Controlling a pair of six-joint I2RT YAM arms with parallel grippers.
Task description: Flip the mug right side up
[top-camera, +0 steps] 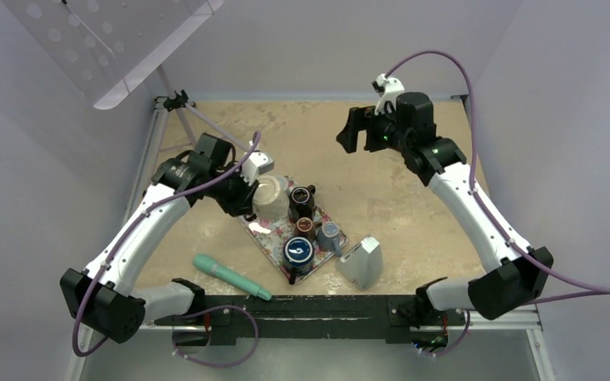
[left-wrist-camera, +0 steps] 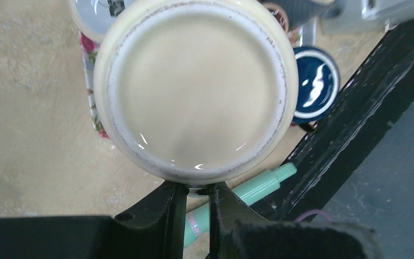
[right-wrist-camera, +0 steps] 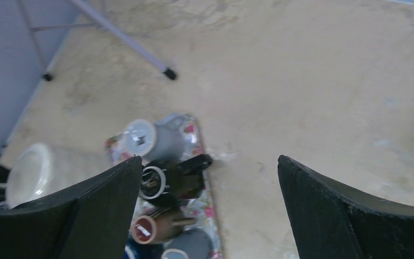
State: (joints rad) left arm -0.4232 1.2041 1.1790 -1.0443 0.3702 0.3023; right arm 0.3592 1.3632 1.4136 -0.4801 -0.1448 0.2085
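I am watching the cream mug [top-camera: 269, 198] at the far left end of the floral tray [top-camera: 264, 232]. It is not right side up. Through the left wrist camera its flat base is facing the lens and filling most of that view. It is lifted off the tray.

The left gripper [left-wrist-camera: 197, 190] is reaching in from the mug's left side. Its fingers [left-wrist-camera: 164, 216] are drawn almost together, pinching a small part at the mug's edge. I cannot tell whether that part is the handle or the rim.

The right gripper [right-wrist-camera: 210, 210] is hanging well apart from the tray, over the far part of the desk [top-camera: 397, 198], with its fingers spread wide.

On the tray, a black mug [top-camera: 302, 200] is standing just beside the cream mug. Nearer to me, a small brown cup [top-camera: 305, 228], a navy mug [top-camera: 299, 251] and a grey-blue cup [top-camera: 330, 236] are crowding together. The right wrist camera is also showing a grey cup [right-wrist-camera: 164, 141] at the tray's end, near the cream mug, its pale round face turned toward the lens.

A teal marker [top-camera: 230, 276] is lying on the desk between the tray and the black rail [top-camera: 326, 305] at the near edge. A pale grey box [top-camera: 363, 263] is resting just off the tray's near right corner.
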